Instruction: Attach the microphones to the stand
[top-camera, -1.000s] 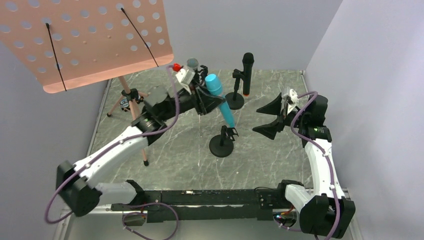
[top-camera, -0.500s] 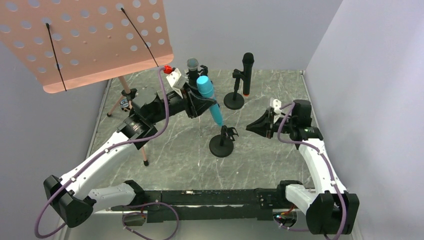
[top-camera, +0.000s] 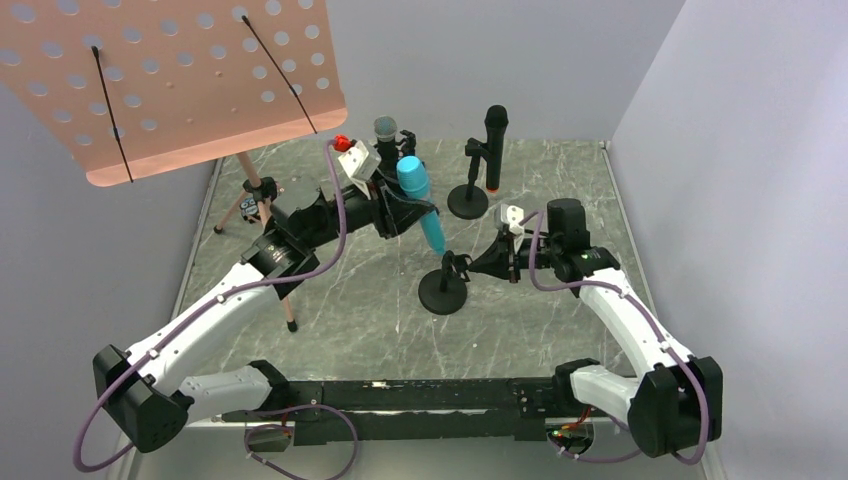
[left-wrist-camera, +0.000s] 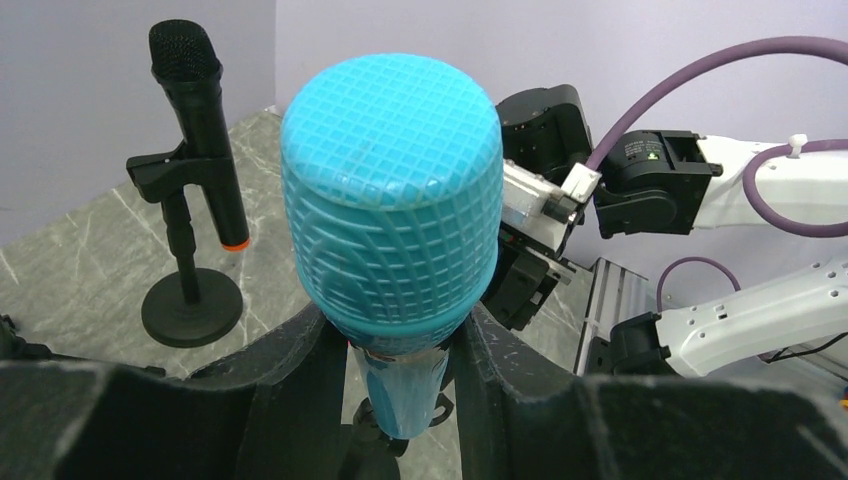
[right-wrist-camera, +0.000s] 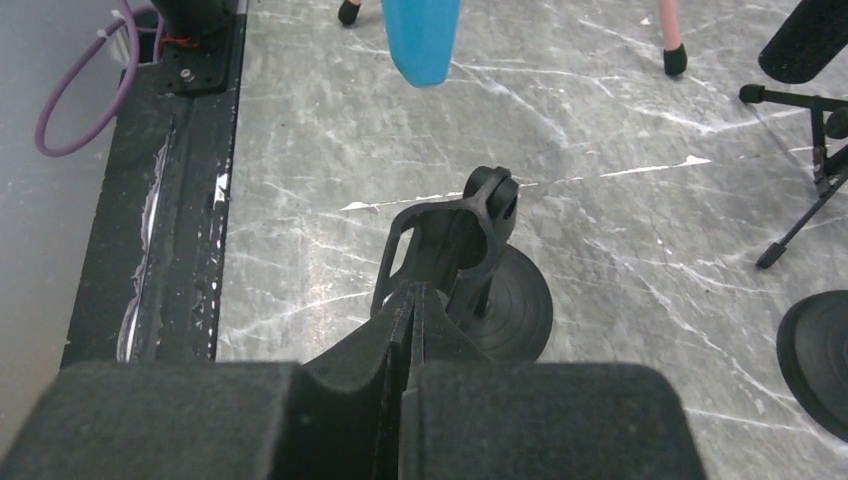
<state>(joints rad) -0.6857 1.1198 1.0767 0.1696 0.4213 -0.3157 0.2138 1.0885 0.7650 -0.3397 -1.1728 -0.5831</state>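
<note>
Hardware on a grey marble table (top-camera: 330, 310): blue microphone (top-camera: 413, 182) aloft in the left gripper (top-camera: 415, 212), mesh head up, tail slanting down toward the empty stand (top-camera: 443, 292) near the table's middle. Grips the handle just below the head, fingers (left-wrist-camera: 300, 372) clamped on either side, as seen from the left wrist. Hangs above and just short of the stand's clip (right-wrist-camera: 460, 235), tail not yet in it. Right gripper (top-camera: 480, 265) low beside that clip, jaws pressed together, tips at the clip's near edge; impossible to tell if pinching any thin part of it. Behind, black microphone with orange end (top-camera: 495, 130) upright in its own stand. Silver-headed microphone (top-camera: 385, 128) upright at the back, lower part hidden by the left arm. Pink music stand (top-camera: 170, 80) at far left, apart from the action.

Looks rigid and hard-shelled, probably light enough for one gripper, top-heavy at the bulbous head. Smooth, tapering handle, so likely to slide downward under a loose pinch. Best taken around the handle close under the head, leaving the slim tail free for the clip. Mesh head best left unsqueezed, being the part most apt to dent. Calls for a lined-up, gentle push into the clip, with the light stand steadied against tipping.
</note>
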